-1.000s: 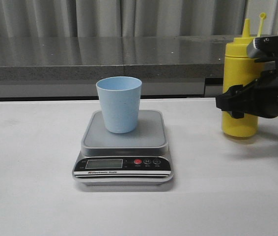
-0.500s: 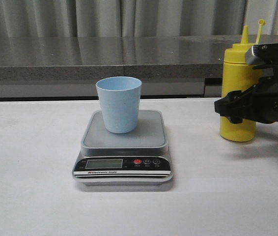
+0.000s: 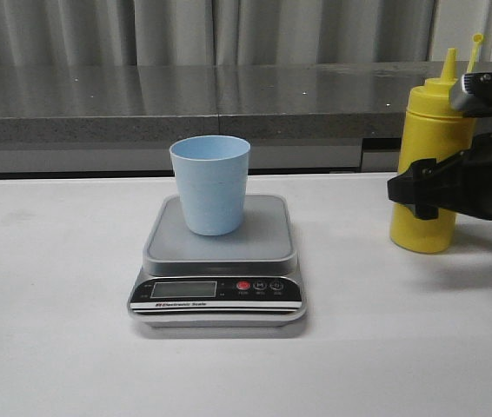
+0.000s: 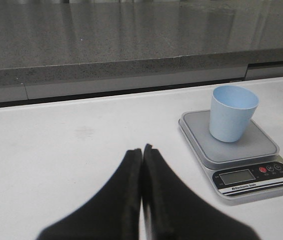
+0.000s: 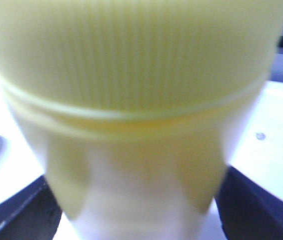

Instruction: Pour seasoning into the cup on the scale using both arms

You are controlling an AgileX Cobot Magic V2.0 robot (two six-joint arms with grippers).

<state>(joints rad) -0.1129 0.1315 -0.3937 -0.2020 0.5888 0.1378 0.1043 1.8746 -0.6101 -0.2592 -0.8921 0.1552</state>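
The yellow bottle (image 3: 426, 165) stands at the right of the counter (image 3: 63, 330), its long axis nearly vertical but leaning slightly right, nozzle pointing up. The right gripper (image 3: 420, 191) has its jaws clamped around the bottle's middle. Compared with a second ago, the bottle has tipped a little to the right and its nozzle sits further right. The blue cup (image 3: 210, 183) stands upright, mouth up, on the scale (image 3: 218, 261), well left of the bottle. The left gripper (image 4: 142, 152) has its jaws pressed together, empty.
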